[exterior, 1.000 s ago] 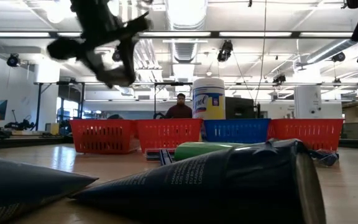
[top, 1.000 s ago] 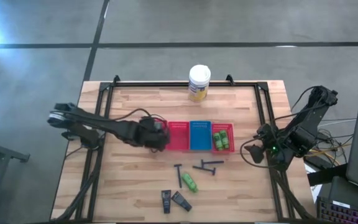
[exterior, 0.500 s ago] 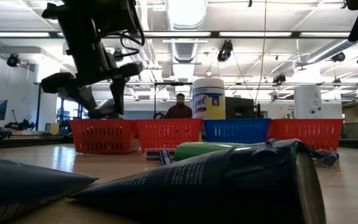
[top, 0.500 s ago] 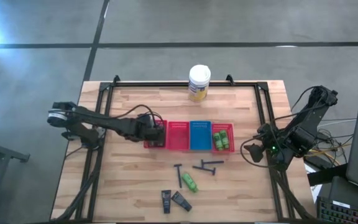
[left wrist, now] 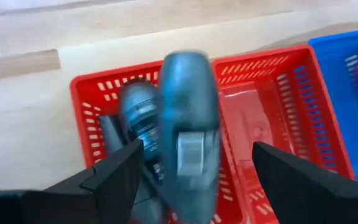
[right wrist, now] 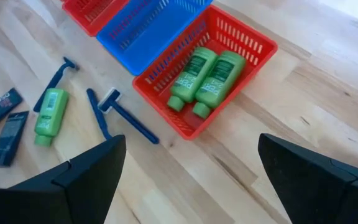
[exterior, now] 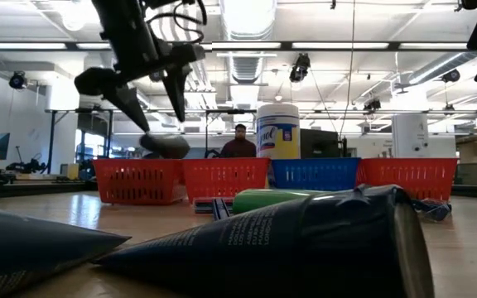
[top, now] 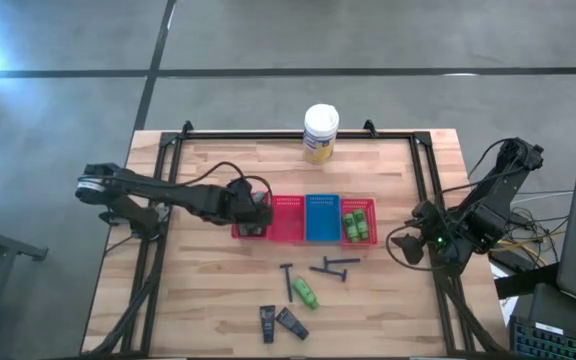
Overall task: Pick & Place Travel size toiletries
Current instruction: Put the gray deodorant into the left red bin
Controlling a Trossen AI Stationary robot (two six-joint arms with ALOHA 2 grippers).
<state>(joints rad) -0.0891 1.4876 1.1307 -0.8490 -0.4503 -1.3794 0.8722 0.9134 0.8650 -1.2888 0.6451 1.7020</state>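
Note:
My left gripper (top: 255, 208) hangs open over the leftmost red tray (top: 240, 232). A grey oval bottle (left wrist: 188, 124) shows blurred between its spread fingers. In the low view this bottle (exterior: 164, 145) sits just below the fingertips, above the tray rim. A second grey bottle (left wrist: 137, 115) lies in that tray. Two green bottles (right wrist: 207, 78) lie in the rightmost red tray (top: 359, 221). One green bottle (top: 305, 292), two black tubes (top: 278, 320) and several T-shaped sticks (top: 333, 265) lie on the table. My right gripper (top: 408, 245) waits open near the table's right edge.
A second red tray (top: 286, 218) and a blue tray (top: 322, 218) stand in the row between the outer two. A white-lidded, yellow-labelled jar (top: 320, 133) stands at the far edge. Black rails run along the table's sides. A person shows in the room behind, in the low view.
My left gripper stayed over the leftmost red tray and opened wider. The grey bottle has left its fingers and now shows below the fingertips, blurred, just over the tray.

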